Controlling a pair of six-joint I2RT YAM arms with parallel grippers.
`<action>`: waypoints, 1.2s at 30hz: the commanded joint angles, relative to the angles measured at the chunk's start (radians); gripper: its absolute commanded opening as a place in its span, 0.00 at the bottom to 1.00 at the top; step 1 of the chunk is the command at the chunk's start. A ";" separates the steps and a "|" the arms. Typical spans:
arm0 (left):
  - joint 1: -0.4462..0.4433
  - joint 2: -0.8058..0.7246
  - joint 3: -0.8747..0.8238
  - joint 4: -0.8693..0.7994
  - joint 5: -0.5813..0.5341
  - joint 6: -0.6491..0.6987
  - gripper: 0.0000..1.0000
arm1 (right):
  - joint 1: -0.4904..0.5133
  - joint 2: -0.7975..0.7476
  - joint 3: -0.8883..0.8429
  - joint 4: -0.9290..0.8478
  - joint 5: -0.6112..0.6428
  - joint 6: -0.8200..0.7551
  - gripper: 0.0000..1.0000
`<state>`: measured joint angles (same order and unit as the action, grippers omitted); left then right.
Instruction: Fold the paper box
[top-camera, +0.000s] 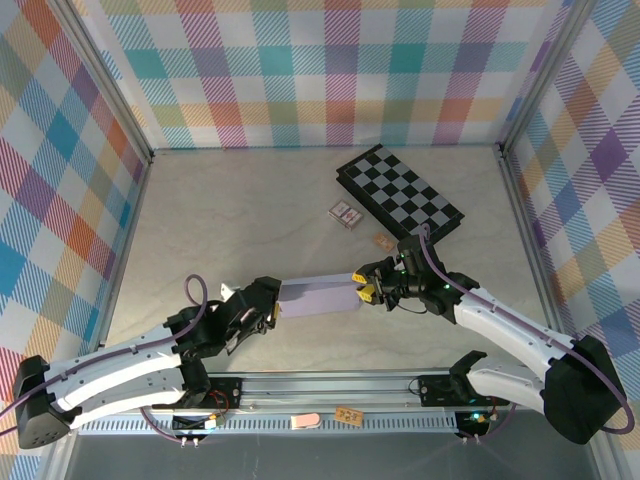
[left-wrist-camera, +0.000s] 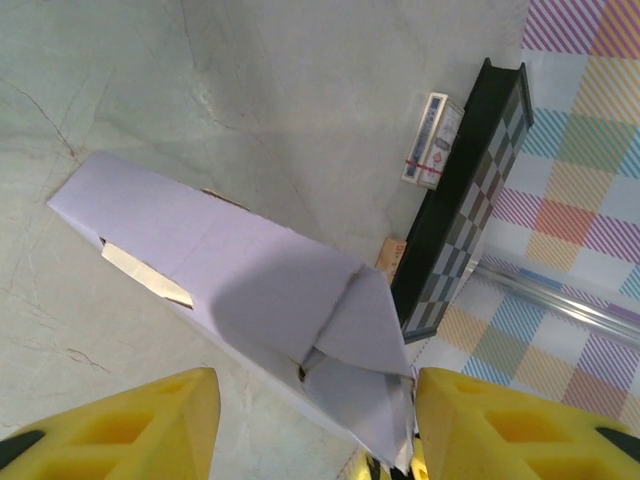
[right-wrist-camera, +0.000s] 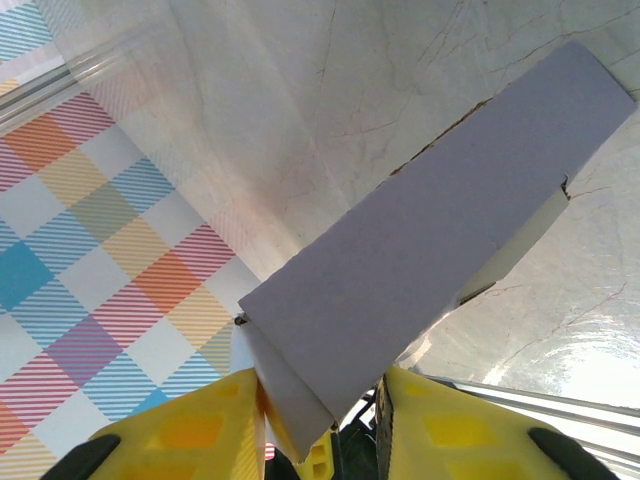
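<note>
Above the table, the paper box is held up as a flattened lavender sleeve, its long axis running left to right straight between the two arms. Each short end points into a gripper, so both are equally near. The right gripper is closed narrowly on its end, pads against both faces. The left gripper stands wider than the end it straddles; whether a pad touches the loose, half-folded end flap there is hard to tell
</note>
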<state>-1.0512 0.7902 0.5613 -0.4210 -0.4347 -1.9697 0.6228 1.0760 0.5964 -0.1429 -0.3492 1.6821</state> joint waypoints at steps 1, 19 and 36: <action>0.024 -0.012 -0.022 0.052 -0.002 -0.205 0.53 | 0.002 0.024 -0.029 -0.142 0.049 -0.015 0.31; 0.126 0.060 -0.038 0.181 0.095 -0.201 0.43 | 0.002 0.023 -0.027 -0.146 0.049 -0.014 0.30; 0.131 0.042 -0.132 0.115 0.175 -0.238 0.23 | 0.002 0.038 -0.032 -0.187 0.047 -0.022 0.27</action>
<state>-0.9257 0.8074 0.4736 -0.2367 -0.3305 -1.9701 0.6228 1.0767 0.5964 -0.1467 -0.3496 1.6817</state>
